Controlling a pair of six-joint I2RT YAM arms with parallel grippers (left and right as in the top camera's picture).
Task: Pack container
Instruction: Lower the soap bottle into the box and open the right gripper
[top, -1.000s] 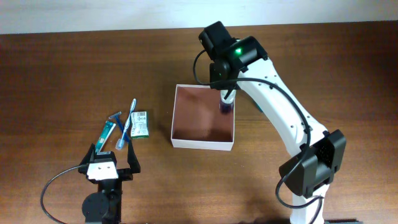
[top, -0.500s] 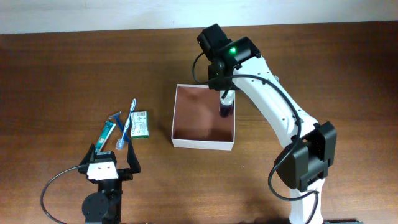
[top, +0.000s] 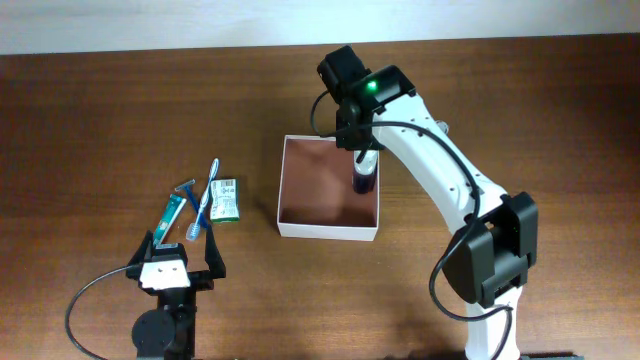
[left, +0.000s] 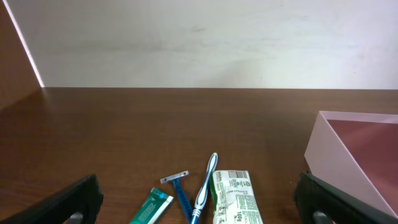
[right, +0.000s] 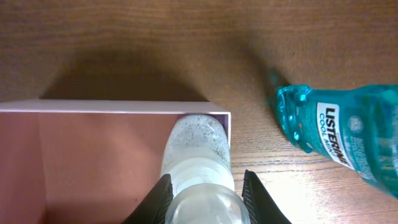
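Note:
The container (top: 327, 232), a square shallow box with white walls and a reddish-brown inside, sits mid-table; its walls also show in the wrist views (right: 112, 107) (left: 329, 149). My right gripper (top: 365, 160) (right: 205, 193) is shut on a small bottle (top: 363, 183) (right: 198, 155) with a clear cap and dark body. The bottle stands upright inside the container, at its right wall near the far corner. My left gripper (top: 181, 243) (left: 200, 202) stands open at the front left, just short of the loose toiletries, holding nothing.
In front of the left gripper lie a green tube (top: 172, 215) (left: 152, 208), a blue razor (top: 188, 190) (left: 179, 190), a blue-white toothbrush (top: 205, 200) (left: 205, 186) and a green-white sachet (top: 225, 198) (left: 235, 198). A teal Listerine bottle (right: 348, 127) lies right of the container.
The right arm has shifted slightly, lowering the bottle a little, still inside the container. The left arm has not moved.

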